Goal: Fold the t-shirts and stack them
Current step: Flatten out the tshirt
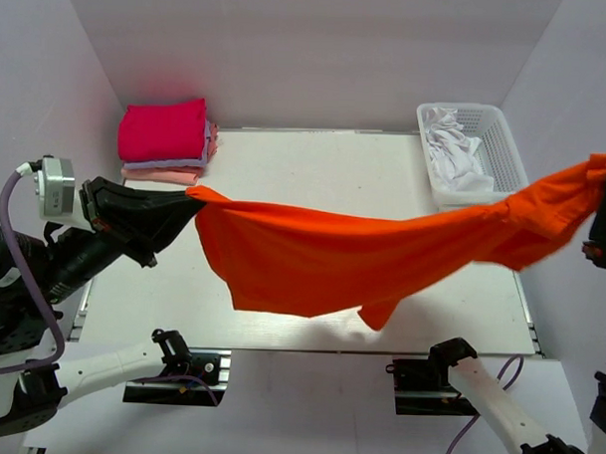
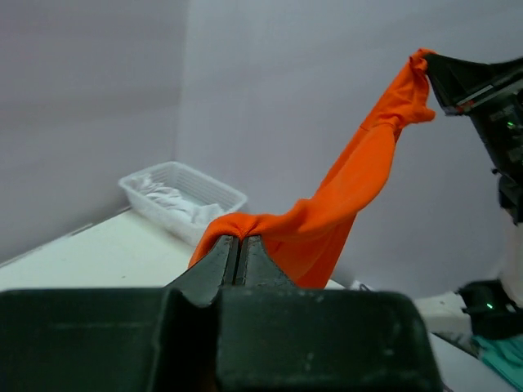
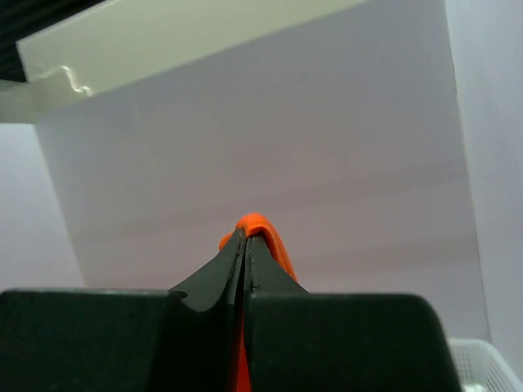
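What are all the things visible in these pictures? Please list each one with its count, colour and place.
orange t-shirt: one, bright orange-red, stretched in the air above the table between both hands
folded t-shirts: one stack, three layers showing, magenta on top, lavender and light pink below, far left corner of the table
basket: one, white, far right corner of the table
cloth: white, crumpled inside the basket; count cannot be told
table: one, white, under the orange t-shirt
left hand: one, black, left side, shut on one end of the orange t-shirt
right hand: one, black, right edge, shut on the other end
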